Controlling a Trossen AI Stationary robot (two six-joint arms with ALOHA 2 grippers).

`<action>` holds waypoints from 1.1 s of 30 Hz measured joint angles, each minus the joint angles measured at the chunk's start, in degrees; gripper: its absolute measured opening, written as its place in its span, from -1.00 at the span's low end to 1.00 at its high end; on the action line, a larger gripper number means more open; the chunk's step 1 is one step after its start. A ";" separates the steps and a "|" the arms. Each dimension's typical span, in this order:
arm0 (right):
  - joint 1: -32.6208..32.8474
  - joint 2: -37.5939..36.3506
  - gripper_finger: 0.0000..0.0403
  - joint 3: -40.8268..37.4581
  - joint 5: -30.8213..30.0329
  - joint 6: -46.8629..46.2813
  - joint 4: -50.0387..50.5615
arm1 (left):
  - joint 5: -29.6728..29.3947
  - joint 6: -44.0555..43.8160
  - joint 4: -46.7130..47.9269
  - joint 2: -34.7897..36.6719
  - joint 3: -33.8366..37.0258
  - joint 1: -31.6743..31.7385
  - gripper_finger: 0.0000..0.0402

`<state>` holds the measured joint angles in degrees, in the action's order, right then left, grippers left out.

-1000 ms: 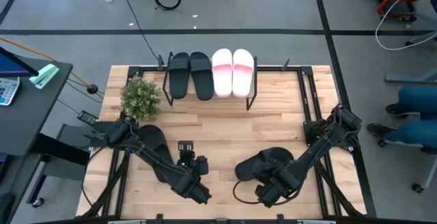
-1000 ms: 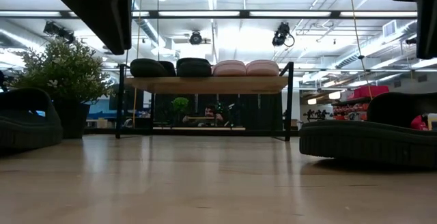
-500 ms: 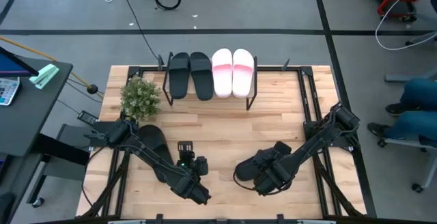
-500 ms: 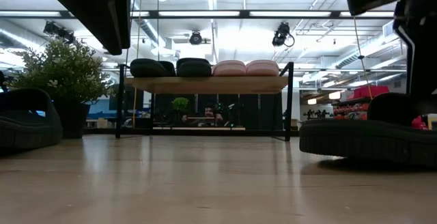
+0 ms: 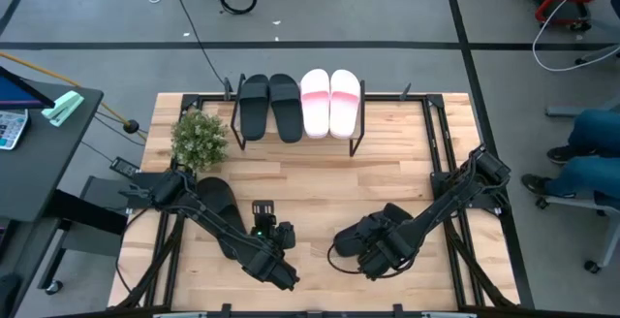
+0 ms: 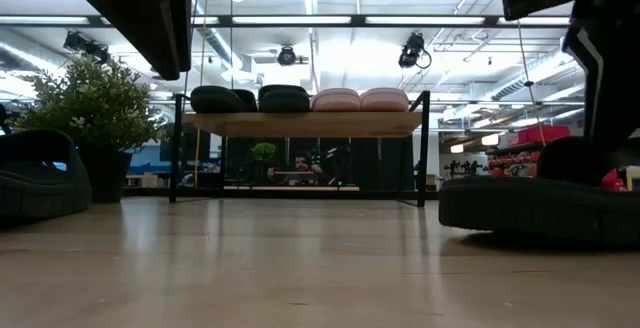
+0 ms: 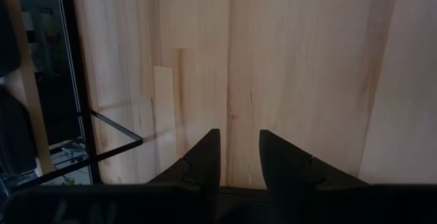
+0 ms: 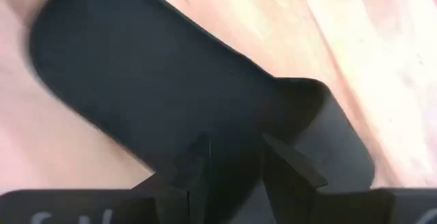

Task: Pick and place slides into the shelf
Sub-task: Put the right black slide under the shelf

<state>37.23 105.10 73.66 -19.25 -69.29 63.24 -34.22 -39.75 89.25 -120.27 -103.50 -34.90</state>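
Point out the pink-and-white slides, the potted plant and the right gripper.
Pink-and-white slides (image 5: 330,103): high view, on the pair's straps atop the shelf.
Potted plant (image 5: 200,137): high view, on its leaves.
Right gripper (image 8: 235,157): right wrist view, between its fingertips, over a black slide.

From my feed: two matte black slides (image 5: 268,107) and a pink-and-white pair (image 5: 329,103) on the light wood shelf (image 6: 300,123), green plant (image 5: 199,136), pale striped wood surface (image 5: 320,192).
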 joint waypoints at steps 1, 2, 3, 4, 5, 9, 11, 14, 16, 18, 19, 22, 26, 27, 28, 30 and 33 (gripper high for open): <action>-0.09 0.00 -0.34 -0.37 -0.06 0.20 0.75 | 0.00 0.00 -0.02 0.00 0.00 0.02 -0.47; -0.26 0.02 -0.34 -0.90 0.09 0.26 1.30 | -0.02 -0.04 -0.02 0.00 0.00 0.02 -0.47; -0.40 0.02 -0.34 -1.42 0.41 0.05 1.37 | -0.02 -0.04 -0.02 0.00 0.00 0.04 -0.47; -0.45 0.02 -0.34 -2.05 0.88 -0.16 1.12 | -0.02 -0.07 -0.02 0.00 0.00 0.03 -0.47; -0.53 0.02 -0.34 -2.55 1.28 -0.35 1.07 | -0.02 -0.04 -0.02 0.00 0.00 0.04 -0.47; -0.48 0.02 -0.34 -3.34 1.35 -2.21 3.05 | -0.02 -0.07 0.00 0.00 0.00 0.04 -0.47; -0.48 0.02 -0.34 -3.34 1.41 -2.65 3.37 | -0.02 -0.02 0.00 0.00 0.00 0.07 -0.47; -0.48 0.02 -0.36 -3.34 1.44 -2.65 3.73 | -0.02 -0.04 -0.02 0.00 0.00 0.09 -0.47; -0.48 0.02 -0.39 -3.34 1.47 -2.68 4.24 | -0.02 -0.07 -0.02 0.00 0.00 0.08 -0.47; -0.46 0.02 -0.42 -3.34 1.69 -2.65 4.81 | -0.02 -0.07 -0.02 0.00 0.00 0.09 -0.47; -0.46 0.02 -0.43 -3.34 1.71 -2.64 5.02 | -0.02 -0.07 -0.02 0.00 0.00 0.09 -0.47; -0.33 0.02 -0.46 -3.34 1.73 -2.71 5.36 | -0.02 -0.07 -0.02 -0.01 0.00 0.13 -0.47; -0.28 0.03 -0.47 -3.22 2.21 -2.54 5.65 | -0.02 -0.07 -0.02 -0.02 0.00 0.31 -0.47; -0.28 0.04 -0.47 -2.99 2.26 -2.34 5.85 | -0.02 -0.06 -0.02 -0.02 0.00 0.35 -0.47; -0.28 0.04 -0.46 -2.82 2.28 -1.83 5.91 | -0.02 -0.07 -0.04 -0.02 0.00 0.39 -0.47; -0.28 0.06 -0.46 -2.51 2.28 -1.19 6.07 | -0.02 -0.09 -0.06 -0.02 0.00 0.44 -0.47; -0.28 0.06 -0.46 -2.22 2.03 -1.17 7.41 | -0.02 -0.09 -0.06 -0.02 0.00 0.46 -0.47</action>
<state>36.95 105.16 71.44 -17.22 -70.46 70.65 -34.24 -39.83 89.19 -120.29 -103.50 -34.44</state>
